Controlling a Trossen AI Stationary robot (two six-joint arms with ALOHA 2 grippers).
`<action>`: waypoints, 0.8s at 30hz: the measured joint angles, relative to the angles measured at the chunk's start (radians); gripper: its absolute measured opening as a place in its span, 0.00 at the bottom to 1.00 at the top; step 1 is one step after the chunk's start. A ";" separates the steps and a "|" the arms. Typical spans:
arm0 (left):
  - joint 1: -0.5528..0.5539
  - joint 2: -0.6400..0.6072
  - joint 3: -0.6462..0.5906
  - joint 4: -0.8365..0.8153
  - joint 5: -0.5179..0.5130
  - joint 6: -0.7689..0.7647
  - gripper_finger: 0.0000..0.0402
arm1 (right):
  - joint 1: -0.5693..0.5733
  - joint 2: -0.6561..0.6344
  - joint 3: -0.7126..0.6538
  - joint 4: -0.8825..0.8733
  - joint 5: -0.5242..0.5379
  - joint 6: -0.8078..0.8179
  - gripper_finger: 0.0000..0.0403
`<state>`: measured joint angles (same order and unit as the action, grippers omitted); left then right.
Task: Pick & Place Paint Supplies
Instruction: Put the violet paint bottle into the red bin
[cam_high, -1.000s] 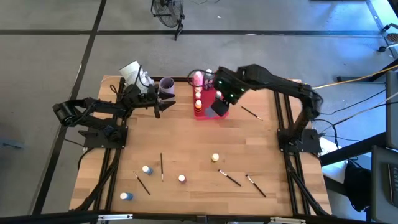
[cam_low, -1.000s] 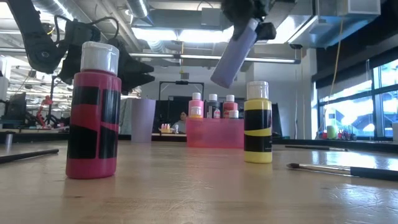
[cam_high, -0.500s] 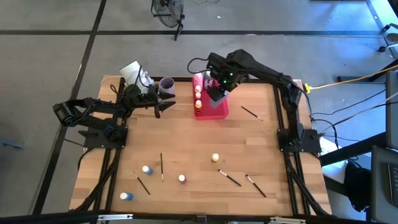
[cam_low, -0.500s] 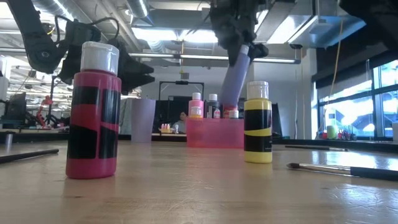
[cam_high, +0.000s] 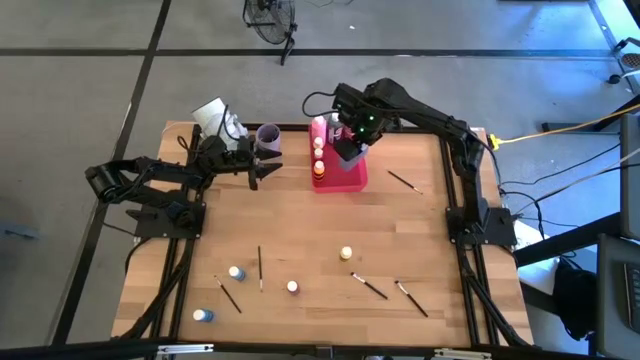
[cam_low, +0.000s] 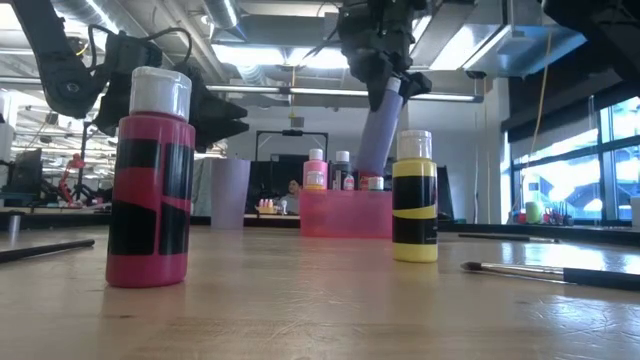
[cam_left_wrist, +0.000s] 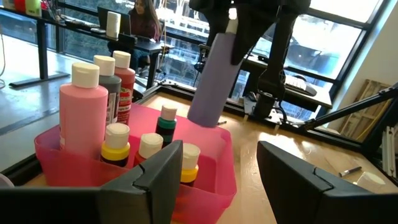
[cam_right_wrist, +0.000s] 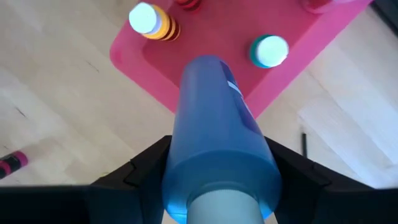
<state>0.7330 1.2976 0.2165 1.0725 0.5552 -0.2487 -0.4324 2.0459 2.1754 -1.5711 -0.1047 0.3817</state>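
Lilac-blue bottle clamped in right gripper, tilted above pink tray; left gripper idle, parted, beside it.

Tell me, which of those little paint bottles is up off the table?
The large lilac-blue bottle, tilted in the right gripper above the pink tray; every other bottle stands on something.

I see the tray's near right part bare; bottles crowd its left side, and the held purple bottle hangs tilted over the bare part.
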 joint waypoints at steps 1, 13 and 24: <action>0.000 0.000 0.000 0.000 0.000 0.000 0.50 | -0.001 0.006 0.000 0.000 0.000 0.000 0.54; 0.000 0.000 0.000 -0.008 0.016 -0.018 0.50 | -0.003 0.118 0.000 0.000 -0.003 -0.005 0.54; 0.000 0.000 0.000 -0.008 0.058 -0.019 0.50 | -0.011 0.174 -0.001 0.000 0.003 -0.013 0.54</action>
<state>0.7330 1.2976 0.2165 1.0649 0.6132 -0.2672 -0.4429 2.2201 2.1746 -1.5706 -0.1018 0.3688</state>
